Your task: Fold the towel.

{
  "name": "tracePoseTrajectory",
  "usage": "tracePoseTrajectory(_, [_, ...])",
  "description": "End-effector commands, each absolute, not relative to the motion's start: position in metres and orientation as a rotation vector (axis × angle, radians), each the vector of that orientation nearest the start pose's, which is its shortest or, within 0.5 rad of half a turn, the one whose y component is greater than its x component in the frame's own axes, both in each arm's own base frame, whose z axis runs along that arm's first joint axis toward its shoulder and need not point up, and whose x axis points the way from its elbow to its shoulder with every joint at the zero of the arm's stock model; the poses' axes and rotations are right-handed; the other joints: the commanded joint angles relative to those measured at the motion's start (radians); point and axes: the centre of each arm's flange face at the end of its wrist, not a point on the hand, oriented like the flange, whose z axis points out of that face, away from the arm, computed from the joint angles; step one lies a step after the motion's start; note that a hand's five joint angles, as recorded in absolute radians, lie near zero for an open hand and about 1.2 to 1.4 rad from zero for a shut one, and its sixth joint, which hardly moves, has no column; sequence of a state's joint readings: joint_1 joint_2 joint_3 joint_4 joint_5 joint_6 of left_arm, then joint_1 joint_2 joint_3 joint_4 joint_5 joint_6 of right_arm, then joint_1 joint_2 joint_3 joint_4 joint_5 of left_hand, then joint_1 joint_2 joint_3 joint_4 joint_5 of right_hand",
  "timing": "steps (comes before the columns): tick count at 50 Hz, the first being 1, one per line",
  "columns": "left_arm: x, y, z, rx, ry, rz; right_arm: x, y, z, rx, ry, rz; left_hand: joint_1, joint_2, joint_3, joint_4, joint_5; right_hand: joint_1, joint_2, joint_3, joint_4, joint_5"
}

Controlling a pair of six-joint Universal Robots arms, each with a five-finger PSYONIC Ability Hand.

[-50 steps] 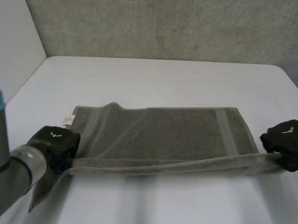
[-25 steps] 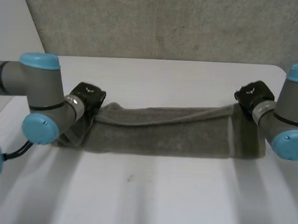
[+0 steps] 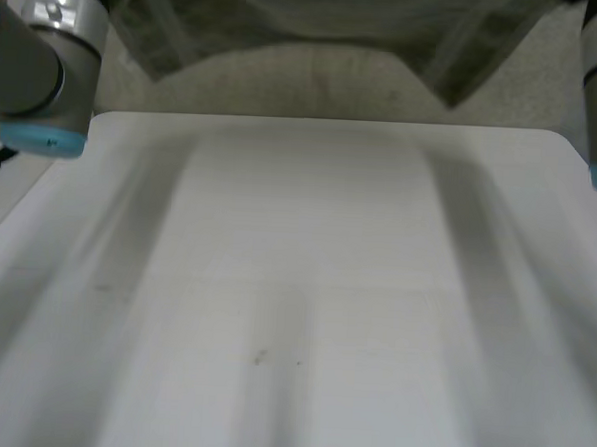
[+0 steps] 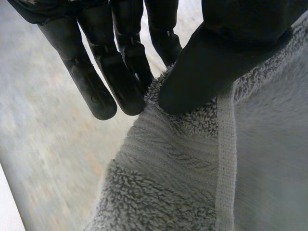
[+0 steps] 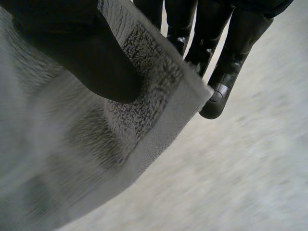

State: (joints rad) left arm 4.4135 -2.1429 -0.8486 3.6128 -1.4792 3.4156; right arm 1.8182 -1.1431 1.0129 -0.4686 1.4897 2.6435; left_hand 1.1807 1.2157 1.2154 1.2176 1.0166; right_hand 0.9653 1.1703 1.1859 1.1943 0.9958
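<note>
Half a second ago the towel (image 3: 290, 8) lay doubled on the table (image 3: 304, 304); now it hangs across the top of the frame, clear of the surface, probably for re-laying. The left hand (image 4: 226, 53) pinches one end between thumb and fingers, and the right hand (image 5: 82, 53) pinches the other end's corner

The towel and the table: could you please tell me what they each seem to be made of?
The towel looks like grey terry cloth, probably cotton: the left wrist view shows a fuzzy looped pile and a flat woven band. The table looks like a hard white board, smooth and matte, perhaps laminate or paint; no grain shows.
</note>
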Motion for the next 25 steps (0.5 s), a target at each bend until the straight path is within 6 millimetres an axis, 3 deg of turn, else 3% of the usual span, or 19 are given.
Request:
tracePoseTrajectory(1, [-0.255,-0.407,0.278,0.657,1.759,-2.601,0.243,-0.37,0.291,-0.91,1.802,-2.541,0.216,0.181,0.181,0.179,0.205,0.431,0.226,0.21,0.202,0.226])
tracePoseTrajectory(2, [-0.255,-0.407,0.277,0.657,1.76,-2.601,0.242,-0.365,0.274,-0.939,1.859,-2.474,0.216,0.181,0.181,0.179,0.205,0.431,0.226,0.21,0.202,0.226])
tracePoseTrajectory(3, [-0.253,-0.405,0.258,0.695,1.829,-2.557,0.241,-0.36,0.258,-0.962,1.908,-2.414,0.216,0.181,0.181,0.179,0.205,0.431,0.226,0.21,0.202,0.226])
tracePoseTrajectory(4, [-0.251,-0.403,0.235,0.737,1.907,-2.503,0.241,-0.36,0.258,-0.963,1.908,-2.413,0.216,0.181,0.181,0.179,0.205,0.431,0.226,0.21,0.202,0.226])
tracePoseTrajectory(5, [-0.251,-0.403,0.235,0.738,1.907,-2.502,0.241,-0.355,0.242,-0.985,1.957,-2.351,0.216,0.181,0.181,0.179,0.205,0.431,0.226,0.21,0.202,0.226])
tracePoseTrajectory(6, [-0.249,-0.4,0.213,0.774,1.988,-2.446,0.241,-0.35,0.229,-1.008,1.99,-2.295,0.216,0.181,0.181,0.179,0.205,0.431,0.226,0.21,0.202,0.226])
tracePoseTrajectory(7, [-0.247,-0.396,0.192,0.809,2.064,-2.39,0.241,-0.35,0.229,-1.008,1.99,-2.294,0.216,0.181,0.181,0.179,0.205,0.431,0.226,0.21,0.202,0.226])
tracePoseTrajectory(8, [-0.247,-0.396,0.192,0.81,2.065,-2.39,0.24,-0.347,0.213,-1.028,2.035,-2.238,0.216,0.181,0.181,0.179,0.205,0.431,0.226,0.21,0.202,0.226])
tracePoseTrajectory(9, [-0.247,-0.391,0.176,0.835,2.127,-2.345,0.24,-0.347,0.213,-1.028,2.036,-2.238,0.216,0.181,0.181,0.179,0.205,0.431,0.226,0.21,0.202,0.226])
tracePoseTrajectory(10, [-0.246,-0.384,0.161,0.859,2.185,-2.298,0.239,-0.343,0.199,-1.039,2.079,-2.178,0.216,0.181,0.181,0.179,0.205,0.431,0.226,0.21,0.202,0.226])
tracePoseTrajectory(11, [-0.246,-0.384,0.161,0.859,2.185,-2.298,0.236,-0.341,0.188,-1.047,2.116,-2.131,0.216,0.181,0.181,0.179,0.205,0.431,0.226,0.21,0.202,0.226])
tracePoseTrajectory(15, [-0.236,-0.367,0.13,0.873,2.315,-2.165,0.233,-0.331,0.172,-1.068,2.191,-2.023,0.216,0.181,0.181,0.179,0.205,0.431,0.226,0.21,0.202,0.226])
tracePoseTrajectory(18, [-0.226,-0.356,0.122,0.909,2.36,-2.06,0.23,-0.32,0.167,-1.085,2.258,-1.919,0.216,0.181,0.181,0.179,0.205,0.431,0.226,0.21,0.202,0.226])
tracePoseTrajectory(24, [-0.218,-0.337,0.129,1.065,2.359,-1.918,0.209,-0.315,0.169,-1.051,2.39,-1.781,0.216,0.181,0.181,0.179,0.205,0.431,0.226,0.21,0.202,0.226])
tracePoseTrajectory(25, [-0.215,-0.333,0.132,1.113,2.353,-1.88,0.202,-0.316,0.173,-1.032,2.41,-1.782,0.053,0.018,0.018,0.016,0.043,0.431,0.226,0.21,0.202,0.226])
